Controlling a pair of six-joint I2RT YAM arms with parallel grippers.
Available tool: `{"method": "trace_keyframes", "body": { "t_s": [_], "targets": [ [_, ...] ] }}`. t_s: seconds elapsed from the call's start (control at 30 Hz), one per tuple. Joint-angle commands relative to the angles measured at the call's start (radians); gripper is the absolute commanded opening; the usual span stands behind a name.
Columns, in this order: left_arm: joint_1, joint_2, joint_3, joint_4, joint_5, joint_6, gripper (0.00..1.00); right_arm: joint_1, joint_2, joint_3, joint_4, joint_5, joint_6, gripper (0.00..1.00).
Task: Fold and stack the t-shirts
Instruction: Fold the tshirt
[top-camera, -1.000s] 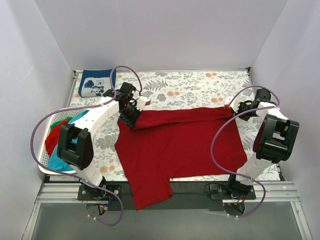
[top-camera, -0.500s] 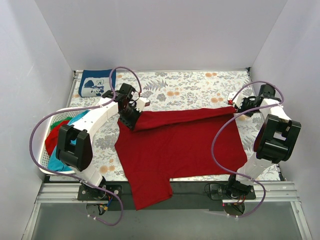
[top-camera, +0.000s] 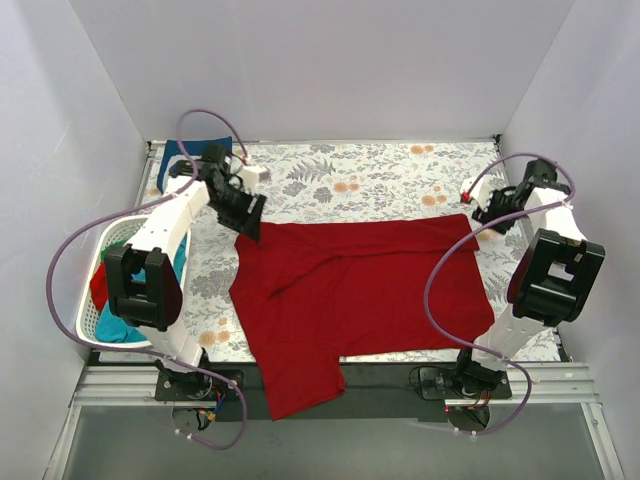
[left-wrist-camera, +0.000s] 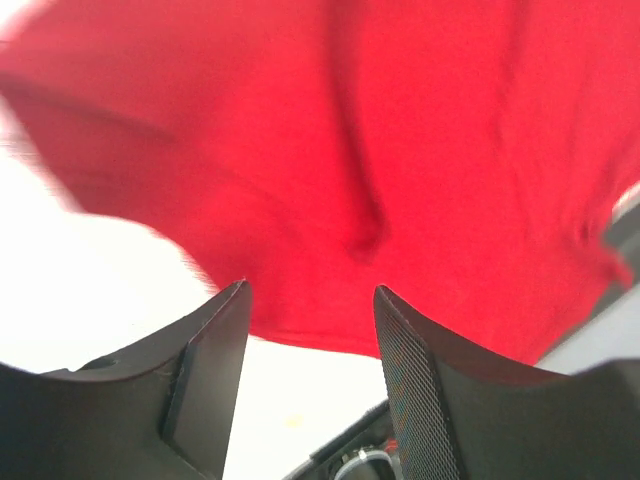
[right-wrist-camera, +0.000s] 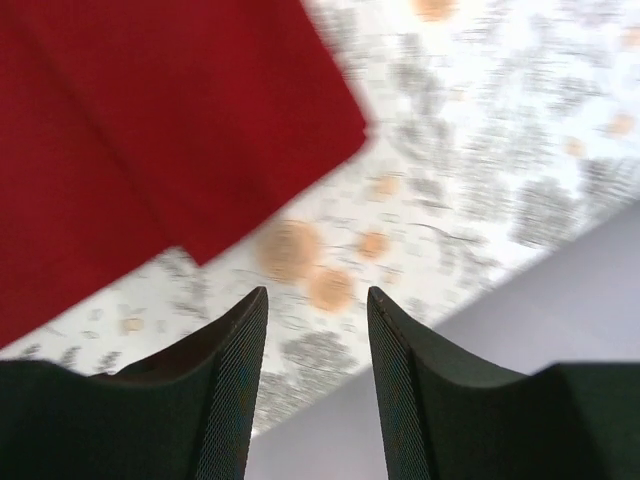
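A plain dark red t-shirt (top-camera: 370, 285) lies spread on the floral table cloth, with one sleeve hanging over the near edge. My left gripper (top-camera: 248, 222) hovers open just above its far left corner, nothing between the fingers. In the left wrist view the open left gripper (left-wrist-camera: 310, 300) has the red shirt (left-wrist-camera: 380, 150) ahead of it. My right gripper (top-camera: 480, 210) stands open beside the shirt's far right corner. In the right wrist view the right gripper (right-wrist-camera: 317, 300) is over bare cloth, with the shirt corner (right-wrist-camera: 170, 130) ahead. A navy blue t-shirt (top-camera: 172, 160) lies at the far left, mostly hidden by my left arm.
A white laundry basket (top-camera: 84, 305) at the left edge holds red (top-camera: 100, 285), teal (top-camera: 116, 326) and green (top-camera: 121, 240) t-shirts. The floral table cloth (top-camera: 380, 175) shows behind the red shirt. White walls close in the back and both sides.
Both grippers have opened and let go of the red shirt's far edge, which now lies flat. My left arm has swung back and left; the right gripper has lifted slightly back.
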Motion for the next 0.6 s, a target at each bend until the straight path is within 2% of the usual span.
{"method": "trace_keyframes", "body": {
  "t_s": [0.0, 0.07, 0.13, 0.27, 0.4, 0.57],
  "targets": [
    [0.119, 0.066, 0.117, 0.024, 0.054, -0.050, 0.51, -0.007, 0.023, 0.176, -0.050, -0.026, 0.134, 0.51],
    [0.122, 0.107, 0.132, 0.098, -0.015, -0.096, 0.49, -0.005, 0.084, 0.278, -0.053, -0.046, 0.194, 0.50],
    [0.127, 0.141, 0.135, 0.165, -0.066, -0.130, 0.47, 0.005, 0.163, 0.363, -0.061, -0.042, 0.277, 0.43],
    [0.153, 0.244, 0.169, 0.206, -0.150, -0.153, 0.39, 0.064, 0.266, 0.460, -0.079, 0.003, 0.362, 0.38],
    [0.179, 0.318, 0.213, 0.226, -0.175, -0.161, 0.38, 0.106, 0.318, 0.474, -0.090, 0.019, 0.366, 0.42],
    [0.190, 0.396, 0.253, 0.235, -0.138, -0.161, 0.41, 0.151, 0.366, 0.471, -0.107, 0.021, 0.348, 0.47]
  ]
}}
